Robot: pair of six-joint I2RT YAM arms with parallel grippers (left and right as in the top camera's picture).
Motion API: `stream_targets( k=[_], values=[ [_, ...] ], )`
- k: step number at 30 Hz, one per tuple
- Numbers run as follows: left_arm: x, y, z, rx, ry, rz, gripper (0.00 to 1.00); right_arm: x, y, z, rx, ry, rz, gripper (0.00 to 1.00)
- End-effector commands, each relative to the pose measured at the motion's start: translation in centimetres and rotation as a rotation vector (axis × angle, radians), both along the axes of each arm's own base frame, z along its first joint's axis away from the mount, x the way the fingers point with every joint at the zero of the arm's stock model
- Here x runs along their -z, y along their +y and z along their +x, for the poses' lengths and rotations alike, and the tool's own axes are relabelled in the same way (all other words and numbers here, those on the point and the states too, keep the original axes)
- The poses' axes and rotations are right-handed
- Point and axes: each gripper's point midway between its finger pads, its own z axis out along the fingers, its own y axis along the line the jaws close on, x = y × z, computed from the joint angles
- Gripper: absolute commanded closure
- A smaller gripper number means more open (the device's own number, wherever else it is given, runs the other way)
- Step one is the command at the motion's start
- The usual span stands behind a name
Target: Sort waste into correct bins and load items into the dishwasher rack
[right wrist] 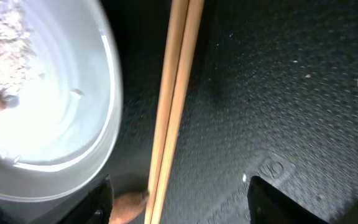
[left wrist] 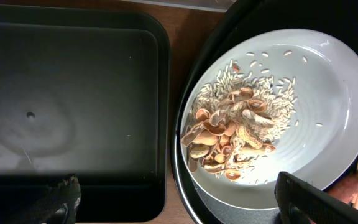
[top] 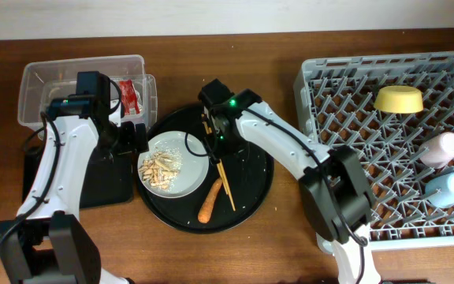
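Observation:
The pale grey plate (top: 189,180) holds beige food scraps and rice (top: 160,167) on the round black tray. The carrot (top: 210,202) and the chopsticks (top: 225,180) lie beside it. My left gripper (top: 132,136) is open and empty; in the left wrist view (left wrist: 179,202) it spans the gap between the black bin tray (left wrist: 73,106) and the plate (left wrist: 328,81) with the scraps (left wrist: 235,134). My right gripper (top: 215,138) is open, its fingers (right wrist: 185,202) either side of the chopsticks (right wrist: 173,106), with the carrot tip (right wrist: 129,205) next to them. No tissue shows.
The clear tub (top: 46,79) at the back left holds the red wrapper (top: 129,96). The dishwasher rack (top: 329,95) at the right holds the yellow bowl (top: 398,99), pink cup (top: 441,147) and blue cup (top: 446,189). The round black tray (top: 251,197) sits mid-table.

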Motion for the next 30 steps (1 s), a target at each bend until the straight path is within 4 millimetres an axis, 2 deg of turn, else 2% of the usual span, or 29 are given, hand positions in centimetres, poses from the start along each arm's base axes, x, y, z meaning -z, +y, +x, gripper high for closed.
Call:
stream_targets(
  k=[1,7,13,16,20,23,30],
  values=[
    [-0.5,0.0,0.0,-0.015,-0.016,-0.005,0.01,2.6,-0.8,0.1,0.061,0.014,-0.076,0.32],
    [-0.5,0.0,0.0,-0.015,-0.016,-0.005,0.01,4.7,-1.1,0.0,0.068,0.043,-0.105,0.32],
    [-0.5,0.0,0.0,-0.015,-0.016,-0.005,0.01,4.8,-3.2,0.4,0.173,0.011,-0.212,0.37],
    [-0.5,0.0,0.0,-0.015,-0.016,-0.005,0.01,4.8,-3.2,0.2,0.178,0.023,-0.211,0.41],
    [-0.5,0.0,0.0,-0.015,-0.016,-0.005,0.01,3.0,-3.1,0.6,0.17,0.017,-0.212,0.4],
    [-0.5,0.0,0.0,-0.015,-0.013,-0.005,0.01,0.8,-2.8,1.9,0.175,-0.034,-0.205,0.4],
    [-0.5,0.0,-0.1,-0.015,-0.012,-0.006,0.01,0.7,-4.4,3.0,0.208,-0.056,-0.24,0.41]
  ],
)
